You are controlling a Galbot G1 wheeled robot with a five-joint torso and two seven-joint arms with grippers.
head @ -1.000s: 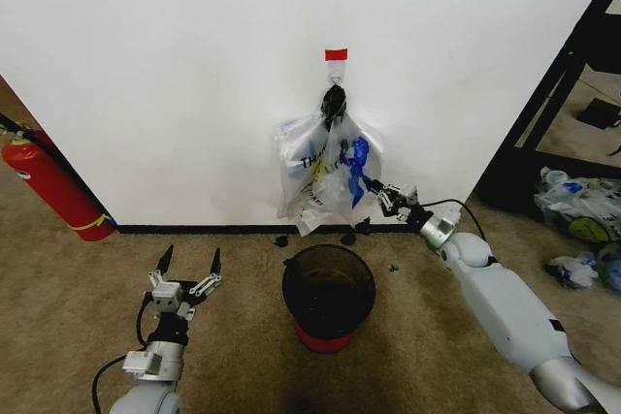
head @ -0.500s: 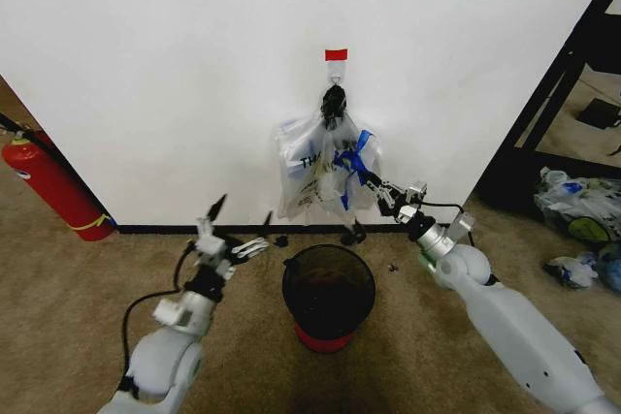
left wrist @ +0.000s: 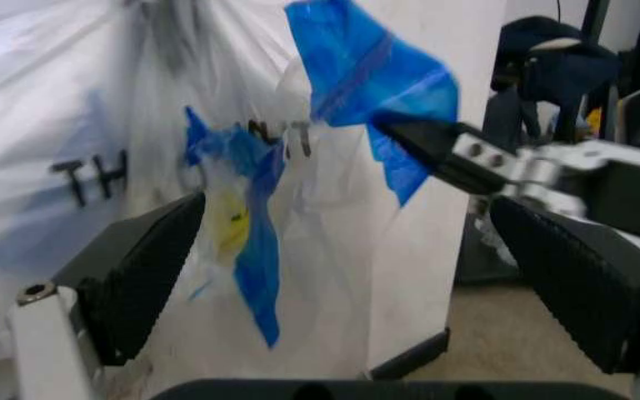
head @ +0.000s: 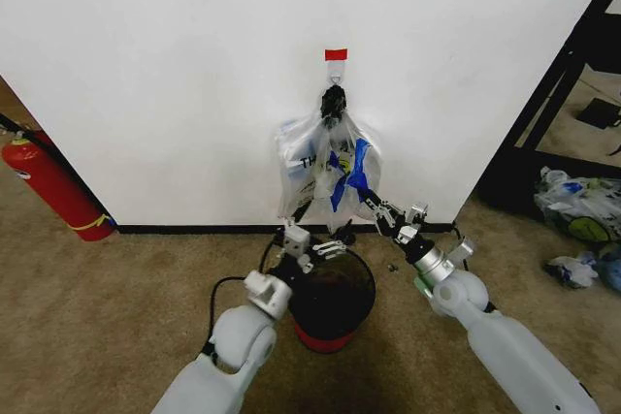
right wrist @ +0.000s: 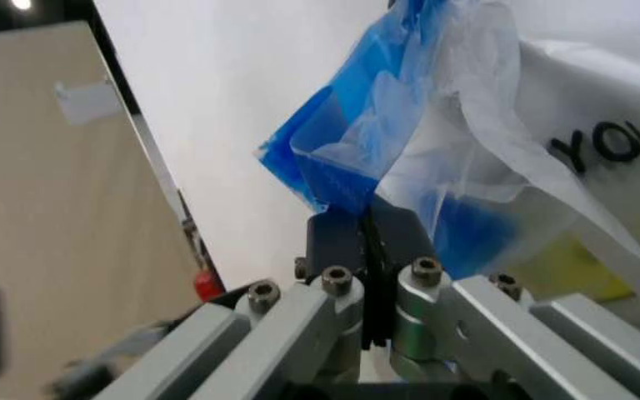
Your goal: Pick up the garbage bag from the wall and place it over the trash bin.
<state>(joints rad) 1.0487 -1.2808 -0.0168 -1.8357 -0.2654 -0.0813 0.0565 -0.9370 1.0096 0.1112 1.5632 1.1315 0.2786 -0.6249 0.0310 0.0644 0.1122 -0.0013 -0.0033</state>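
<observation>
The bag (head: 342, 174) hangs against the wall (head: 175, 65), in front of a thicker bunch of bags (head: 301, 170) that dangles by a black knot (head: 333, 101) from the hook (head: 335, 72) under a red tape square (head: 336, 53). The right gripper (head: 373, 207) has its jaws clenched on a blue patch of the bag's lower right corner; the right wrist view shows the film pinched between them. The left gripper (head: 312, 241) hovers with jaws released, spread wide, just under the bag's left side and over the bin's (head: 330, 300) far rim. In the left wrist view the film lies between its fingers (left wrist: 142, 271) but apart from them.

By this judgement the task is at an early stage: one corner is gripped, but the bag is not yet free of the wall. Left to do are the second grip, pulling the bag clear, opening it and setting it over the bin, which stands bare on the carpet (head: 97, 317) just near of the wall.
</observation>
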